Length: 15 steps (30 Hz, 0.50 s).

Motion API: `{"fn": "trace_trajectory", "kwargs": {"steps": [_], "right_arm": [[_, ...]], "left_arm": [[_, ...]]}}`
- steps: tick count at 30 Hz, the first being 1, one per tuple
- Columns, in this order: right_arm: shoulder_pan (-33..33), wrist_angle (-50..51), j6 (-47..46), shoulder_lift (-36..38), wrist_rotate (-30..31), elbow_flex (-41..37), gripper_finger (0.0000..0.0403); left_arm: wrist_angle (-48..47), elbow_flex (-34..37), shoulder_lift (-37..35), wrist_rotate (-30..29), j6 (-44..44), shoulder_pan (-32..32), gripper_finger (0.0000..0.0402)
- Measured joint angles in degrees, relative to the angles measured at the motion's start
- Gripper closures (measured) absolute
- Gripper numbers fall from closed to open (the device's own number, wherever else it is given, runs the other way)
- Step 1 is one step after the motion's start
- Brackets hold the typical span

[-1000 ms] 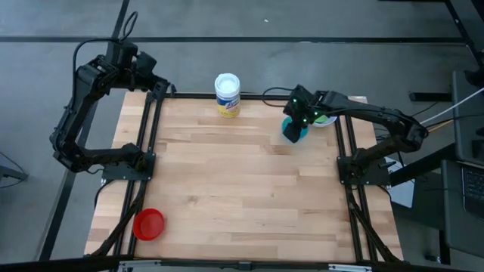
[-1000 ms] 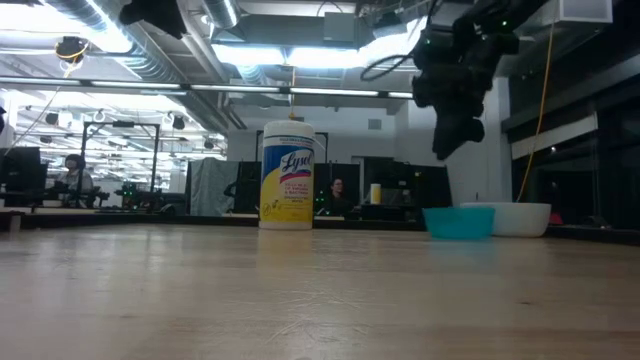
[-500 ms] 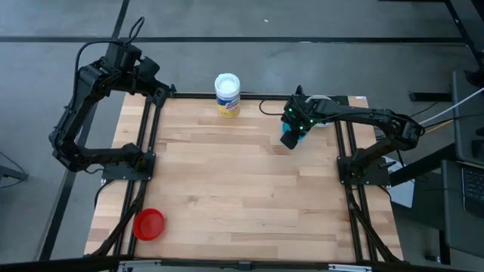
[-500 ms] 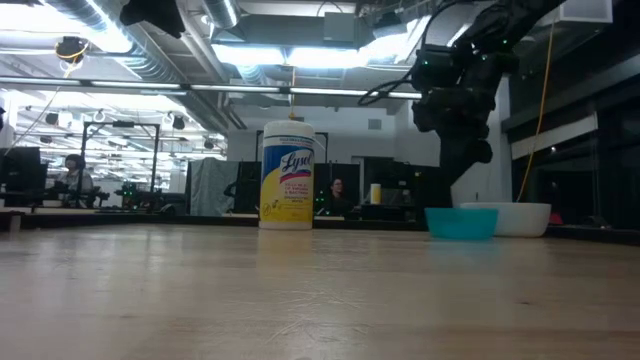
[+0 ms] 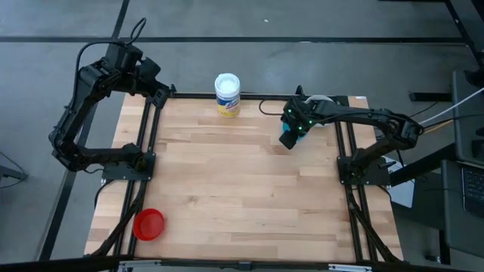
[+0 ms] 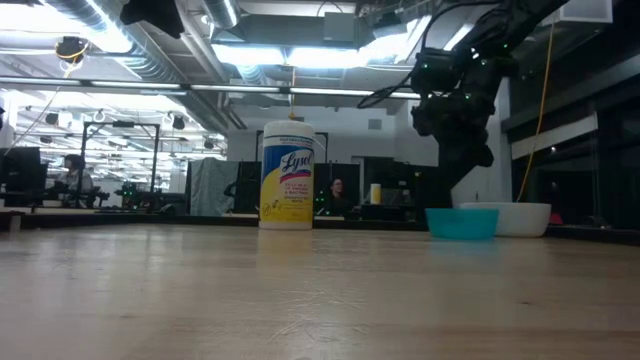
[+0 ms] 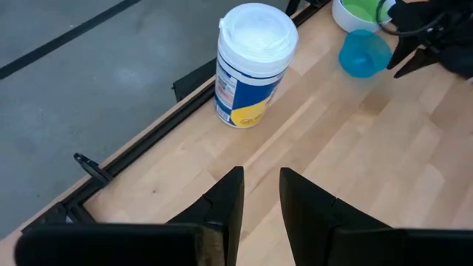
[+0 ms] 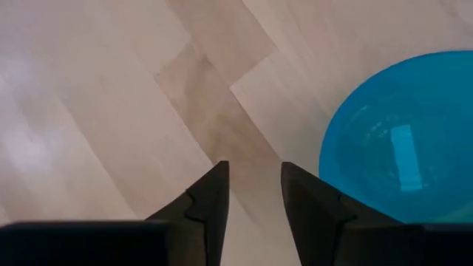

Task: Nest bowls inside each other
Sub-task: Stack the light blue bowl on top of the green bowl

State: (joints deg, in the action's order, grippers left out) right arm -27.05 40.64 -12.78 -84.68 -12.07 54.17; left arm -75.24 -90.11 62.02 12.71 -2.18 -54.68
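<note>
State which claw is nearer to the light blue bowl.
The right claw: it hangs right beside the light blue bowl, empty, fingers apart. The left claw waits over the table's far left corner, well away, beyond the wipes container.

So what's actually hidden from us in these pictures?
- High view: the right gripper covers most of the light blue plastic bowl.
- Low view: the white bowl hides whatever sits inside it; the left wrist view shows green there.
- Left wrist view: the picture's edge cuts off that white bowl.
- No dark blue bowl shows anywhere.
</note>
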Motion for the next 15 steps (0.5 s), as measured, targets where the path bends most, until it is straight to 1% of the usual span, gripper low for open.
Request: {"fn": "trace_trajectory", "kwargs": {"steps": [4,11,13,15], "right_arm": [[0.0,0.0,-0.3,-2.1,0.5,0.0,0.0278],[0.0,-1.5,0.1,-5.1,2.1,0.0,0.0266],[0.0,-2.4,0.1,-5.2,2.0,0.0,0.0265],[0.0,-3.4,-0.3,-5.2,0.5,0.2,0.0264]], "left_arm": [[0.0,0.0,0.0,0.4,-0.1,0.0,0.0317],[-2.2,0.0,0.0,0.7,-0.1,0.0,0.0317],[-2.9,0.0,0.0,0.7,-0.1,0.0,0.0317],[-3.1,0.0,0.0,0.7,0.0,0.0,0.0317]]}}
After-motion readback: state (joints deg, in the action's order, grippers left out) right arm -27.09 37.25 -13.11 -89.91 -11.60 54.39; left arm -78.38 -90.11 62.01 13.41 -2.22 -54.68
